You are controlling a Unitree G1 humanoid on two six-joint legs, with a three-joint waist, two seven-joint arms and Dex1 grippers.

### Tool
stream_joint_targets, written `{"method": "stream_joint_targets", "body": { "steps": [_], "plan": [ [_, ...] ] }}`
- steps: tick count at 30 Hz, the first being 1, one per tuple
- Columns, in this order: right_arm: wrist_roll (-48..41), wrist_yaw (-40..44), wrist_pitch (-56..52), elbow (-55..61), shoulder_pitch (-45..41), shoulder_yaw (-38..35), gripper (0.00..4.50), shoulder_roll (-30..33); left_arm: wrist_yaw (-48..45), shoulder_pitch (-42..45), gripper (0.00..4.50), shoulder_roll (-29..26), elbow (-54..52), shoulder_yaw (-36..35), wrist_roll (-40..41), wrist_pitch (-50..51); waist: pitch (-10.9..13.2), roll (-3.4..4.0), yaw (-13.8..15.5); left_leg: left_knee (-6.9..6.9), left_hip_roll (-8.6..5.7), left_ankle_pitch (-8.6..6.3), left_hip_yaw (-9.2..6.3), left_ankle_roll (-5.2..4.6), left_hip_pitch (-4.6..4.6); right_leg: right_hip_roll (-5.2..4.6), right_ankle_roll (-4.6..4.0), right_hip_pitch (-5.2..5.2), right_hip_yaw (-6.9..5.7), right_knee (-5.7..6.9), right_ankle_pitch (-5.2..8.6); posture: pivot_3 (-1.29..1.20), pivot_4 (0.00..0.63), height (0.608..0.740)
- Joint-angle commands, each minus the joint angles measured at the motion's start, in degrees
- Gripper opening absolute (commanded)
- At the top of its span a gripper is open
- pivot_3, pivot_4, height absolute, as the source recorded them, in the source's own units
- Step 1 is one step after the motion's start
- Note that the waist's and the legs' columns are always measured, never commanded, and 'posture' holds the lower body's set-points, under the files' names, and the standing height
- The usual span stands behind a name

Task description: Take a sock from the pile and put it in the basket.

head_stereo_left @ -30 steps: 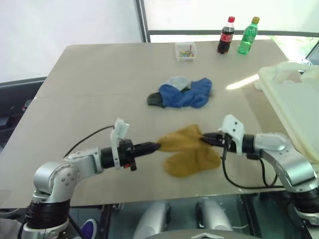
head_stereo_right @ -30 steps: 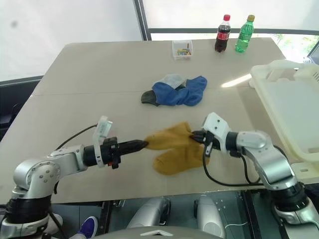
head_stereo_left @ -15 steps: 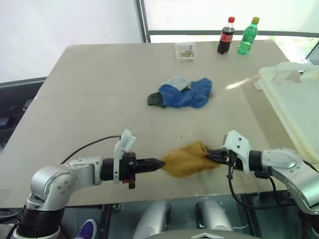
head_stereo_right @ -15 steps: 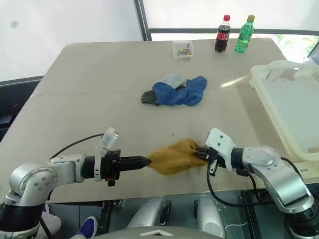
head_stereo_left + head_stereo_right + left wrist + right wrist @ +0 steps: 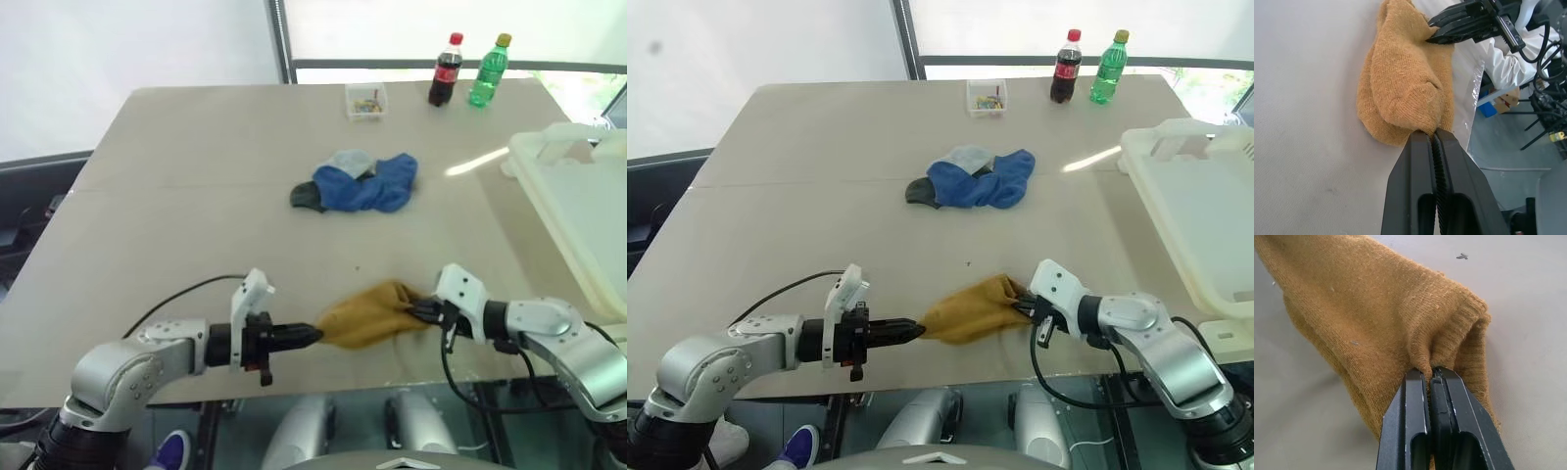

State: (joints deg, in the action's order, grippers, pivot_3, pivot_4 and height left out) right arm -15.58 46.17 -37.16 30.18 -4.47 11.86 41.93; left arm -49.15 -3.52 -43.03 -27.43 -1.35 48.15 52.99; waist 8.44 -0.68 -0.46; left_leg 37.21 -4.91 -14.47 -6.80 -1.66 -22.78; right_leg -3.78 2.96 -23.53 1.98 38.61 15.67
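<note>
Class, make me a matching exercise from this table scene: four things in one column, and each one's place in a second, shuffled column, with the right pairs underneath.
Things:
1. mustard sock
2. blue socks
3. two bottles
4. basket

Places:
A. far edge of the table
B. right edge of the table
C. between the two grippers, near edge
D. middle of the table

Pairs: 1-C, 2-D, 3-A, 4-B

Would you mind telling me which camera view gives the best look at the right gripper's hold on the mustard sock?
The right wrist view: the right gripper pinches a fold of the mustard sock close up. The left wrist view shows that pinch from across the sock; the eye views show it small, near the table edge.
</note>
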Motion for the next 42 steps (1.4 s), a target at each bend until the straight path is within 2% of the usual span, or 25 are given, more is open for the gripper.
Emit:
{"method": "stream_joint_targets", "body": {
  "steps": [1,2,5,6,7,9,10,14,17,22,26,29,37,39,41,42],
  "plan": [
    [-1.02,1.61,0.66,-0.04,1.0,-0.24,0.0,0.63,-1.35,-1.93,1.67,0.39,-0.44,0.82,-2.25,-3.84,0.0,0.0,0.02,0.0,0.0,-0.06,-0.01,-0.1,0.0,0.0,0.0,0.0,0.0,-0.01,0.0,0.0,0.15,0.74],
    [-0.61,1.57,1.04,-0.01,1.35,-0.18,0.33,1.01,-0.95,-2.37,2.22,0.8,-0.57,0.61,-2.06,-3.82,0.0,0.0,0.08,0.0,0.0,-0.11,0.0,-0.18,0.0,0.0,0.0,0.0,0.0,-0.01,0.0,0.0,0.15,0.74],
    [-1.56,1.88,0.8,0.77,1.7,-1.31,1.3,1.51,-0.77,-3.2,3.41,1.48,-0.96,0.46,-1.72,-3.94,0.0,0.0,0.35,0.0,0.0,-0.12,-0.02,-0.2,0.0,-0.01,0.0,0.01,-0.03,-0.02,0.0,0.0,0.15,0.74],
    [-1.82,1.73,0.76,1.05,1.53,-1.79,1.88,1.53,-0.84,-3.4,3.98,1.75,-0.96,0.39,-1.43,-4.0,0.0,0.0,0.4,0.0,0.0,-0.12,-0.04,-0.2,0.01,-0.01,0.0,0.01,-0.05,-0.04,0.0,0.0,0.15,0.74],
    [-1.93,1.64,0.79,1.28,1.38,-2.14,2.25,1.58,-0.9,-3.54,4.35,1.92,-0.95,0.35,-1.28,-4.15,-0.01,0.0,0.46,0.0,0.0,-0.12,-0.04,-0.21,0.01,-0.01,0.0,0.02,-0.05,-0.04,0.0,0.0,0.15,0.74],
    [-3.4,0.64,-0.42,2.18,1.09,-4.17,3.12,0.86,-1.05,-3.92,4.5,2.54,-1.07,-0.07,-0.7,-4.59,-0.01,0.0,0.55,0.01,0.0,-0.13,-0.04,-0.22,0.02,-0.01,0.0,0.02,-0.05,-0.04,0.0,0.0,0.15,0.74],
    [-5.12,0.67,-1.8,2.9,1.14,-5.43,3.36,0.68,-1.16,-4.12,4.5,2.84,-1.13,-0.4,-0.4,-4.95,0.0,0.01,0.61,0.01,0.0,-0.13,-0.04,-0.22,0.02,-0.01,0.0,0.02,-0.05,-0.03,0.0,0.0,0.15,0.74],
    [-11.49,0.09,-5.82,5.18,1.45,-10.69,3.36,-0.29,-3.12,-4.51,4.5,2.58,-0.94,-2.12,0.83,-6.0,0.0,0.0,0.88,0.0,0.01,-0.13,-0.05,-0.22,-0.01,0.0,0.0,0.02,-0.06,-0.03,0.0,0.0,0.15,0.74],
    [-10.45,-3.18,-6.49,3.55,0.74,-11.77,3.36,-1.27,-3.81,-4.44,4.5,2.62,-0.66,-2.93,0.47,-7.12,0.0,0.0,1.11,0.0,0.01,-0.13,-0.03,-0.22,-0.01,0.0,0.0,0.03,-0.05,-0.04,0.0,0.0,0.15,0.74],
    [-4.26,-4.32,-2.34,-0.86,1.13,-4.87,3.36,-1.74,-1.58,-3.2,4.5,3.13,0.28,-1.99,-2.33,-7.66,0.0,0.0,1.19,0.0,0.0,-0.12,-0.03,-0.21,0.0,0.0,0.0,0.02,-0.06,-0.04,0.0,0.0,0.15,0.74],
    [5.45,-5.4,3.51,-5.97,0.74,1.85,3.36,0.71,0.5,-1.88,4.5,3.09,1.66,-0.46,-3.36,-5.21,-0.05,-0.01,1.03,0.0,0.0,-0.08,0.02,-0.14,0.05,0.01,0.0,0.03,-0.01,-0.02,0.0,0.0,0.15,0.74],
    [4.14,-5.97,3.99,-5.52,0.33,-0.81,3.36,-0.25,0.09,-1.31,4.5,2.85,2.21,0.07,-2.44,-3.73,-0.13,-0.13,1.14,0.01,0.01,-0.1,-0.01,-0.17,0.15,0.02,0.01,0.12,-0.06,-0.03,0.0,0.0,0.15,0.74],
    [-6.69,-0.76,9.75,2.97,2.9,-10.46,3.36,-1.98,-0.77,0.95,4.5,3.01,2.97,-0.23,-2.04,-2.9,-0.06,-0.04,1.15,0.02,0.02,-0.13,-0.09,-0.22,0.22,0.03,0.01,0.26,-0.12,-0.06,0.0,0.0,0.15,0.74],
    [-9.28,0.16,9.84,3.67,2.71,-11.38,2.98,-2.87,-1.67,1.5,4.5,2.69,3.24,-0.1,-2.28,-3.28,-0.06,-0.04,1.11,0.02,0.02,-0.13,-0.09,-0.23,0.22,0.03,0.01,0.26,-0.11,-0.07,0.0,0.0,0.15,0.74],
    [-10.66,1.98,10.08,3.65,2.51,-10.64,2.34,-2.9,-2.54,2.05,4.5,2.49,3.59,-0.14,-2.1,-3.28,-0.06,-0.04,1.16,0.02,0.02,-0.13,-0.09,-0.23,0.22,0.03,0.01,0.26,-0.11,-0.07,0.0,0.0,0.15,0.74],
    [-10.8,3.15,10.42,3.62,2.42,-9.94,1.84,-2.56,-2.9,2.37,4.5,2.42,3.79,-0.27,-1.81,-3.04,-0.05,-0.04,1.18,0.02,0.02,-0.13,-0.09,-0.23,0.22,0.03,0.01,0.26,-0.11,-0.07,0.0,0.0,0.15,0.74]
  ]
}}
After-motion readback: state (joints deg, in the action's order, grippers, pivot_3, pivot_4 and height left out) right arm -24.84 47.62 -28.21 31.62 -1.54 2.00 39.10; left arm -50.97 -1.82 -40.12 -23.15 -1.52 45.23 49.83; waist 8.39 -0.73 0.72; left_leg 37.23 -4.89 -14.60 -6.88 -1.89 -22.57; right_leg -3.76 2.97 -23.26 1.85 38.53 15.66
